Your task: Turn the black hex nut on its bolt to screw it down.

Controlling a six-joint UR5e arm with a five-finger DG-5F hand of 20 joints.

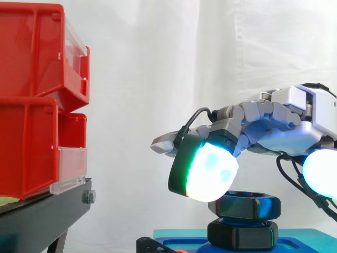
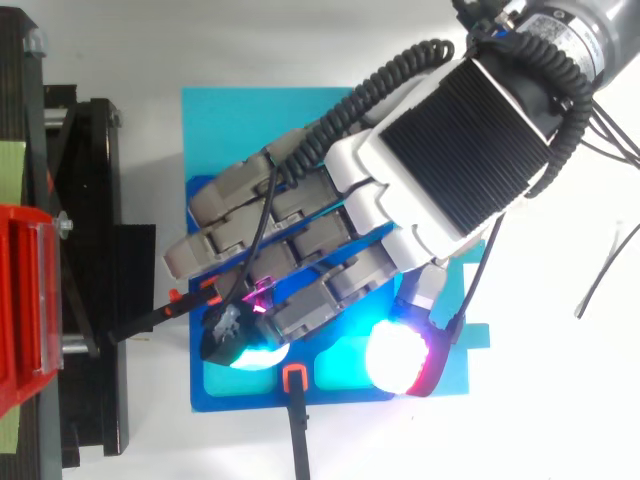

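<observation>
The open robot hand (image 1: 279, 120), grasping nothing, is hovering above the black metal hex nut (image 1: 247, 204): rigid, slippery-looking, best pinched across flats.

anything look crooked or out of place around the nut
Nothing stands out. The black hex nut sits about level above a second black hex piece on the blue base, with the hand over it. The red bins sit stacked on their black stand, nothing spilled.

The glossy black hex nut (image 1: 248, 205) lies level just above a black hex base (image 1: 242, 233) on the blue plate (image 1: 295, 243).
</observation>
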